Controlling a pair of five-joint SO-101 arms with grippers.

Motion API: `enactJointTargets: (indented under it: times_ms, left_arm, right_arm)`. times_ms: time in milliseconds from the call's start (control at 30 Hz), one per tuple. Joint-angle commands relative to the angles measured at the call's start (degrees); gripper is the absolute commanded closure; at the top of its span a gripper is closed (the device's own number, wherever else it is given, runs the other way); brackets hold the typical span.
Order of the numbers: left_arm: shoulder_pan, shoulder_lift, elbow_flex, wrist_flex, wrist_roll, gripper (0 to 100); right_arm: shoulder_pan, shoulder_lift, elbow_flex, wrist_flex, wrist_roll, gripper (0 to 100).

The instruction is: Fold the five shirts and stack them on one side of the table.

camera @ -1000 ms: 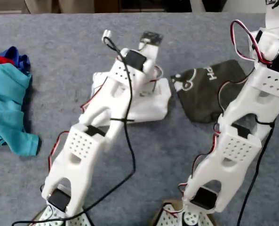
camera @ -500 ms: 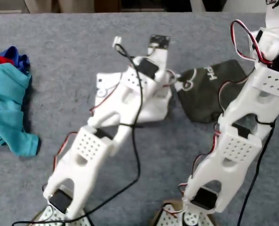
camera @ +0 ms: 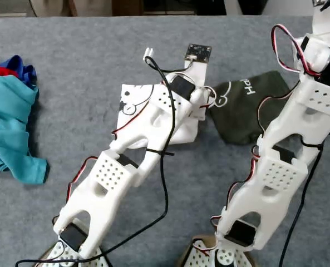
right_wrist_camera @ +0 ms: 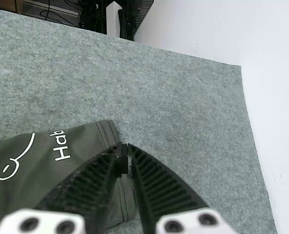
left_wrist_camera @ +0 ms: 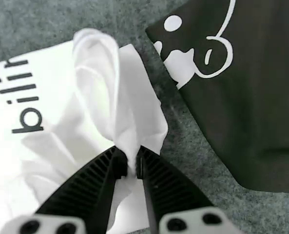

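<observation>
Five shirts share the grey table (camera: 70, 50). A heap of teal, blue and red ones (camera: 9, 128) lies at the left, the dark shirt (camera: 248, 111) flat at the right, and the white shirt (left_wrist_camera: 86, 102) just left of it. Over the last second the left gripper (left_wrist_camera: 129, 163), pinching a bunch of white cloth, has dragged that shirt rightward, likely to stack it. The right gripper (right_wrist_camera: 125, 158) hangs closed and empty above the dark shirt's far edge.

Shirt pile (camera: 9, 122) at table (camera: 87, 55) L edge, crumpled shirt (camera: 187, 130) ctr, folded shirt (camera: 245, 111) just R of it
</observation>
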Motion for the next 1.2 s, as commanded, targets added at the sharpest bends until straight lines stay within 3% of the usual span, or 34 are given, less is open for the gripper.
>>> enactJointTargets:
  times_ms: [0, 133, 267, 367, 500, 600, 767, 1000, 1167]
  left_arm:
    - [-0.4, -0.2, -2.4, -0.1, 0.3, 91]
    - [-4.0, -0.7, -2.7, 1.8, 4.7, 78]
    - [-11.4, -2.5, -10.7, 4.8, 6.9, 79]
    - [-16.9, -3.9, -20.5, 9.7, 6.4, 85]
    - [-23.6, -4.2, -27.6, 16.0, 2.5, 99]
    - [-27.8, -4.2, -27.7, 20.7, 0.1, 98]
    - [-36.4, -4.9, -25.8, 20.7, -2.3, 98]
    - [-40.8, -11.5, -8.4, 20.9, -9.1, 98]
    - [-39.6, -32.2, 21.2, 20.7, -12.0, 98]
  right_arm:
    - [0.3, -3.1, -1.6, 0.3, -0.2, 99.6]
    - [-1.2, -3.0, -1.5, 0.4, 0.4, 99.6]
    - [-2.4, -3.0, -1.5, 0.8, 0.4, 99.6]
    - [-5.1, -3.0, 2.5, 1.0, 0.4, 99.6]
    - [-15.5, -3.1, 14.3, 0.8, 3.9, 99.5]
    - [-23.3, -3.1, 21.6, 0.5, 6.5, 99.5]
    - [-35.9, -3.0, 31.3, -3.2, 7.8, 99.5]
    - [-43.8, 1.2, 42.6, -17.9, 7.8, 99.6]
    - [-43.9, 4.5, 41.0, -11.9, 7.8, 99.6]
